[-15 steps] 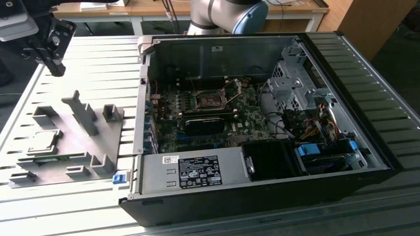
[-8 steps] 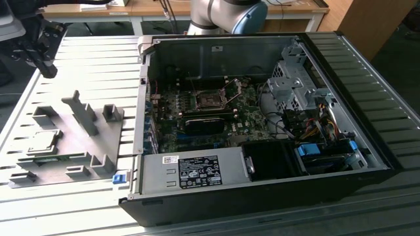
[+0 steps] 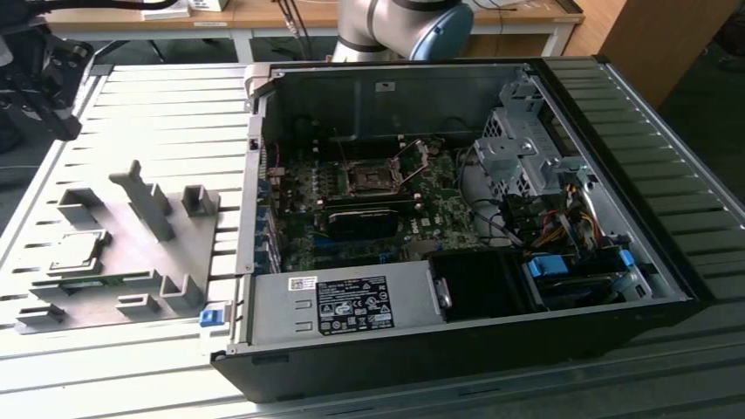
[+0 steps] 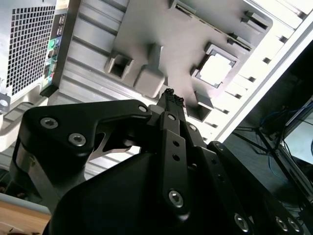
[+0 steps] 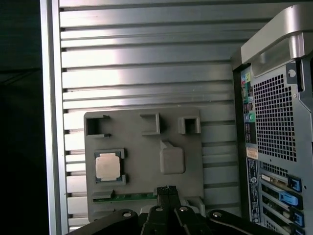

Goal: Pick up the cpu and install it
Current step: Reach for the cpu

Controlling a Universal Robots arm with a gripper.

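The cpu [image 3: 77,250] is a flat silvery square lying in a framed recess of the grey fixture plate [image 3: 128,209], at the exterior view's left, outside the computer case. Both wrist views show the cpu [image 5: 107,166] [image 4: 217,69] from high above. My gripper [image 5: 167,190] [image 4: 170,99] hangs well above the plate, off to one side of the cpu. Its black fingertips are pressed together with nothing between them. The dark square cpu socket [image 3: 372,179] with its wire lever sits on the motherboard inside the open case.
The open computer case [image 3: 466,218] lies on a ribbed metal table [image 3: 152,96], with its power supply [image 3: 338,305], drive cage [image 3: 518,144] and cables along the walls. Grey upright blocks [image 3: 146,196] stand on the fixture plate. The arm's base [image 3: 402,26] is behind the case.
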